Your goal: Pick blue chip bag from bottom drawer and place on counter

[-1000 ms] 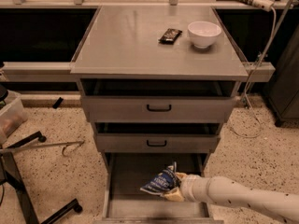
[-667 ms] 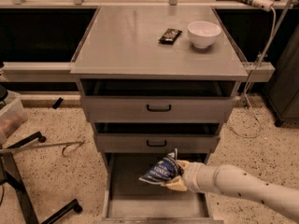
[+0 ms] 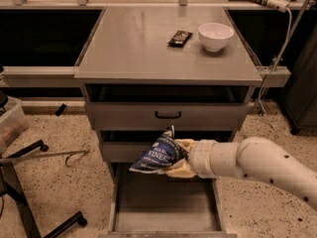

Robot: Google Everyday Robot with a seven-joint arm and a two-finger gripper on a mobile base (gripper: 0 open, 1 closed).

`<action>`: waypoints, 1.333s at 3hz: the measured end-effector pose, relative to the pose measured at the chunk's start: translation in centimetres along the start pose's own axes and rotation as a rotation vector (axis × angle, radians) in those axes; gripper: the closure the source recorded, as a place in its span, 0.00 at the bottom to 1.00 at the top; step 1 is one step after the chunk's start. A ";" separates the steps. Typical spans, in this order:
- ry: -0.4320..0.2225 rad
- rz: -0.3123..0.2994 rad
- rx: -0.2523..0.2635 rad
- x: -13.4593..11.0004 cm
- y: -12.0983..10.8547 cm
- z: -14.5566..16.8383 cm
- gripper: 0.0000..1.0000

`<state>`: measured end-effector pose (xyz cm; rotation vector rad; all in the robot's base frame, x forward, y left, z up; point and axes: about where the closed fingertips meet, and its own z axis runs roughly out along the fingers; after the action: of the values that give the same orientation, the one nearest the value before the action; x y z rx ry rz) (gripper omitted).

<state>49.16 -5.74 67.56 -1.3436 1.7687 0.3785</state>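
Note:
The blue chip bag (image 3: 159,153), dark navy with white lettering, hangs in the air in front of the middle drawer, well above the open bottom drawer (image 3: 163,207). My gripper (image 3: 179,157) comes in from the right on a white arm and is shut on the blue chip bag, holding its right side. The bottom drawer's grey floor is bare. The counter (image 3: 138,43) is the grey cabinet top above, higher than the bag.
A white bowl (image 3: 215,36) and a small flat black packet (image 3: 180,37) sit on the counter's back right. The top drawer has a black handle (image 3: 168,115). A chair base (image 3: 29,192) and a plastic bin (image 3: 10,123) stand on the speckled floor at left.
My gripper has lifted the blue chip bag up out of the bottom drawer, to the level of the middle drawer front.

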 end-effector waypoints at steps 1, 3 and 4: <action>-0.067 -0.079 0.015 -8.0 -0.3 -3.2 1.00; -0.095 -0.146 0.041 -10.9 -2.3 -3.9 1.00; -0.160 -0.265 0.064 -17.9 -6.0 -5.0 1.00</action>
<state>53.22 -0.10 85.80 -1.4391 1.4385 0.2720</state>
